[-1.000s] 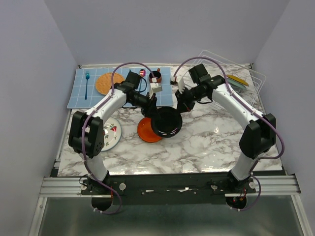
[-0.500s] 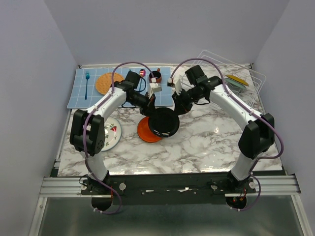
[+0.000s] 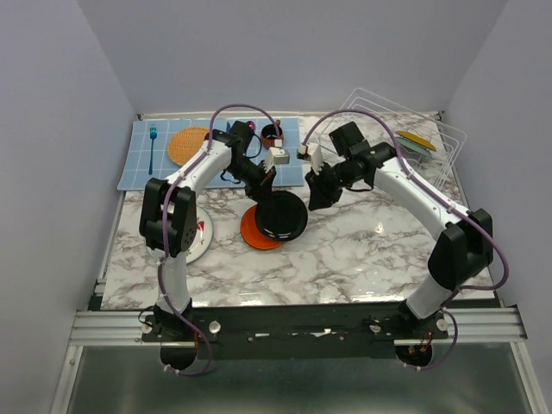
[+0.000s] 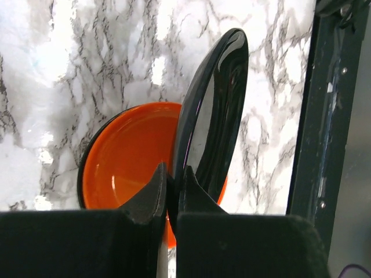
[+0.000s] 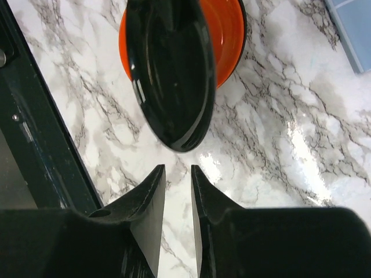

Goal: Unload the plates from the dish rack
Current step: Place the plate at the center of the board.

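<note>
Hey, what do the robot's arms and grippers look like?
The left arm and right arm have white links, bulky black joints, and a purple cable looping along each. The left gripper and right gripper are black, each with two tapered wedge fingers.

Four plates: black plate [image 3: 285,216], orange plate [image 3: 252,231], white plate [image 3: 200,235], yellow plate [image 3: 417,139], maybe one more. One rack [image 3: 442,145]. One blue fork [image 3: 153,143].

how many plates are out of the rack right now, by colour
black plate: 1
orange plate: 1
white patterned plate: 1
total: 3
</note>
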You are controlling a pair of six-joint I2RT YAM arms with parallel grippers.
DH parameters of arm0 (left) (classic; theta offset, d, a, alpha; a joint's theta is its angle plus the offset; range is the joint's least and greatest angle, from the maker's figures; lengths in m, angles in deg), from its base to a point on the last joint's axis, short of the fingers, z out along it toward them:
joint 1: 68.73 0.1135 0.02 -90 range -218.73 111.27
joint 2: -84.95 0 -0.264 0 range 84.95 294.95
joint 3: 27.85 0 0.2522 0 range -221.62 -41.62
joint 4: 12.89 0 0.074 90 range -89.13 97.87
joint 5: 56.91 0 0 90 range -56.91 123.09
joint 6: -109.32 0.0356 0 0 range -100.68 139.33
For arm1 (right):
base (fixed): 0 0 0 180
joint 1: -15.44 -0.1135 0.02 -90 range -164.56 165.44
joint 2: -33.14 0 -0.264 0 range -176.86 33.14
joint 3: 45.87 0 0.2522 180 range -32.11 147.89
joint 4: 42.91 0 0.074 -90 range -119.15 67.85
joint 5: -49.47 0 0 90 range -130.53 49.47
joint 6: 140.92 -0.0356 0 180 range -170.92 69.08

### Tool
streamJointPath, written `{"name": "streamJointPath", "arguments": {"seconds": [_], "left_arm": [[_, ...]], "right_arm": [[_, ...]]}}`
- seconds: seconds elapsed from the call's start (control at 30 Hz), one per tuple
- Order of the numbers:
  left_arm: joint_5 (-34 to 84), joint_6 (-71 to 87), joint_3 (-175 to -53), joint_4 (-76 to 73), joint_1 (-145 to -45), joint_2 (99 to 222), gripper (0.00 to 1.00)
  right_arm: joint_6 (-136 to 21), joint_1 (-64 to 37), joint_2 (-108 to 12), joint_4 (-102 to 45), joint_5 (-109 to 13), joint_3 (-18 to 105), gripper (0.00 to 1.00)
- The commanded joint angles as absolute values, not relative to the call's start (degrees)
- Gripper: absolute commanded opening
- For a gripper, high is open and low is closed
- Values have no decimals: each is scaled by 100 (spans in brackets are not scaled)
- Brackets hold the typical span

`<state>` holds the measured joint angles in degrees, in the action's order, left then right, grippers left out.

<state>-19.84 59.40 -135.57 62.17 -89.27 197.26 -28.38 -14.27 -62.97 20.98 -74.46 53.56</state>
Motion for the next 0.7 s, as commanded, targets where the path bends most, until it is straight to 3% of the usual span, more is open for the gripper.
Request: {"name": "streamJointPath", "arguments": {"seconds": [0.0,0.37,0.67], "left_arm": [[-1728,6661,-14373,7347,-8728,20140,0],[-1420,7276,-15771,8770,-8596,21054,0],[-1534,7443,-15298,8761,-8552,20940,0]], "right_arm": [[-2763,-1497,-5880,1919,-7252,5034,33],[-2798,-1506,-5721,1717,-7243,4647,33],[-2807,-1532,-5703,1602,-7243,4489,33]]}}
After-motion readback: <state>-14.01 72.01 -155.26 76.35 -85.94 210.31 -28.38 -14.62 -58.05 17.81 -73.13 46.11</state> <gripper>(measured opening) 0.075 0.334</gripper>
